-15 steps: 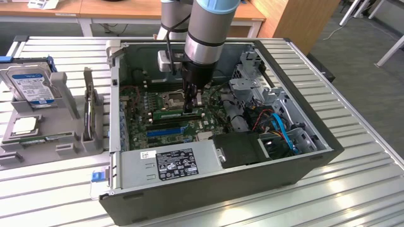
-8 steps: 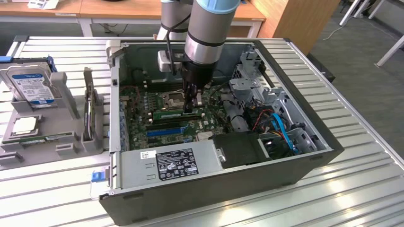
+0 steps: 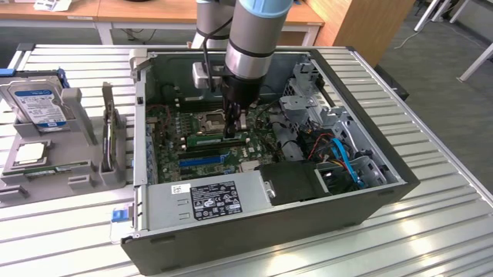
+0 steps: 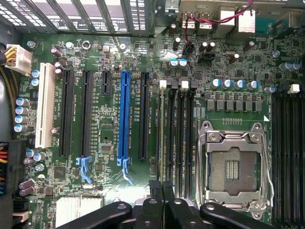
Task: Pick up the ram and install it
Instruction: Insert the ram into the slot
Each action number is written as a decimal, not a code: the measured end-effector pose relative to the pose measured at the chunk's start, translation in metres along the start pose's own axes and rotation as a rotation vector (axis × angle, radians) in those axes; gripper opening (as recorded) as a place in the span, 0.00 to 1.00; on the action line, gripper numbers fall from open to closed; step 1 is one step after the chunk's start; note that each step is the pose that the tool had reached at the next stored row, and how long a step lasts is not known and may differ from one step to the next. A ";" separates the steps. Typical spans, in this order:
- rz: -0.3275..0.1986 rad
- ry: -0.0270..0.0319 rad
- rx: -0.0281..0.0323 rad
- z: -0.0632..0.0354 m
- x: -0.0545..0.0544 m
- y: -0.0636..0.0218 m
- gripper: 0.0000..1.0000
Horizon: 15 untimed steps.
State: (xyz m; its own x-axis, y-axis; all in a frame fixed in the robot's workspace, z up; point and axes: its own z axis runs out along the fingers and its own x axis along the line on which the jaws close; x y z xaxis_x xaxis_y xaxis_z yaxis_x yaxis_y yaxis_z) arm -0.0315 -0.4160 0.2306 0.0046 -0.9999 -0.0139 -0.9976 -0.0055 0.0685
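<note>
Nearest me in the exterior view is the dark sheet-metal wall of the computer case (image 3: 254,245), lying open on the ribbed metal table (image 3: 431,231); just inside that near edge sits the boxy grey power supply (image 3: 165,205) with its black label. The arm (image 3: 254,34), a smooth grey tube, comes down into the middle of the case; the gripper (image 3: 232,133) ends over the green motherboard (image 3: 173,130). The ram (image 3: 206,139), a long narrow green stick, lies along a slot just beyond the blue slot (image 3: 202,161). I see the pincer drawn together, its tips meeting the ram's upper edge; I cannot tell whether it pinches the stick or only rests on it. Blue cables (image 3: 343,158) curl at the case's edge on the exterior view's right. Near the table's edge on the exterior view's left, a grey holder (image 3: 85,173) carries a hard drive (image 3: 37,104) and a second green stick (image 3: 62,169).

In the wrist view the black fingers (image 4: 155,207) sit close together, partly cut off; they cover the ends of the black memory slots (image 4: 178,133). The square metal processor socket (image 4: 233,167) lies beside these slots, and a white slot (image 4: 45,112) stands towards the board's far edge; I cannot make out the board's fine print.
</note>
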 end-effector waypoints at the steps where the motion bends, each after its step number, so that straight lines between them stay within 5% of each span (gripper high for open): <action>1: 0.000 0.0000 0.0008 0.0006 0.000 0.0000 0.11; 15: 0.000 0.0000 0.0015 0.0028 0.000 0.0001 0.11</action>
State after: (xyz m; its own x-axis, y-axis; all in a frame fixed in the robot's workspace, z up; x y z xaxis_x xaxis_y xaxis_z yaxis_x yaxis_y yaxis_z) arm -0.0318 -0.4160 0.2279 0.0049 -0.9999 -0.0139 -0.9977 -0.0058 0.0670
